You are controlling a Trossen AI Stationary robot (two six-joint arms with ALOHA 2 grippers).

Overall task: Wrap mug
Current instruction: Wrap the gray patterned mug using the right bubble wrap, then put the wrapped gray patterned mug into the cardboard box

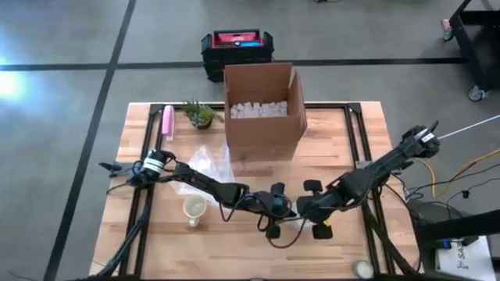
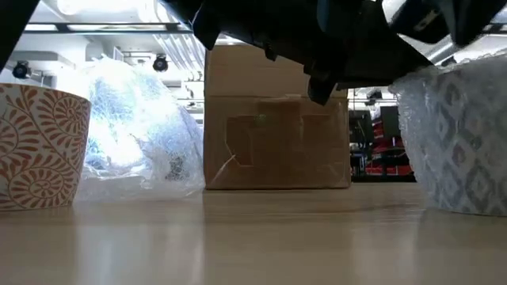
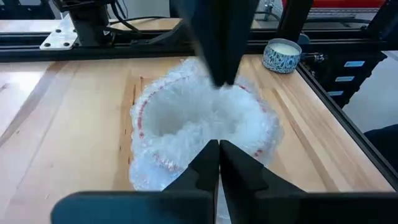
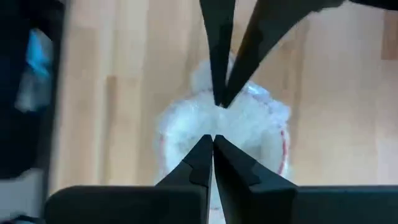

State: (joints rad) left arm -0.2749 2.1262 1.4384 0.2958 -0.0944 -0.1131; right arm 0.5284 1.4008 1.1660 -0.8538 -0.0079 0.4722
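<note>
L gripper (image 3: 219, 149): fingers pressed together, pinching bubble wrap (image 3: 205, 118) at the top of the wrapped mug (image 3: 149, 134); sits near table centre-front in high view (image 1: 275, 209).
R gripper (image 4: 212, 143): tips closed, empty, just above the same wrap, facing the L gripper from the opp. side; in high view just beside it (image 1: 301, 211).
Wrapped mug: upright on the table (image 1: 351, 136), between the two grippers, mostly hidden under them from above; red rim shows thru wrap in wrist views.
2nd mug (image 1: 193, 208): unwrapped, orange leaf pattern, left of the grippers, well apart.
Loose wrap sheet (image 1: 205, 165): crumpled, behind the 2nd mug, near the box.
Cardboard box (image 1: 264, 109): open, at table rear, white filler inside.
Small plant (image 1: 201, 114): left of box.
Blue-patterned cup (image 3: 282, 55): by table edge, front right corner.
</note>
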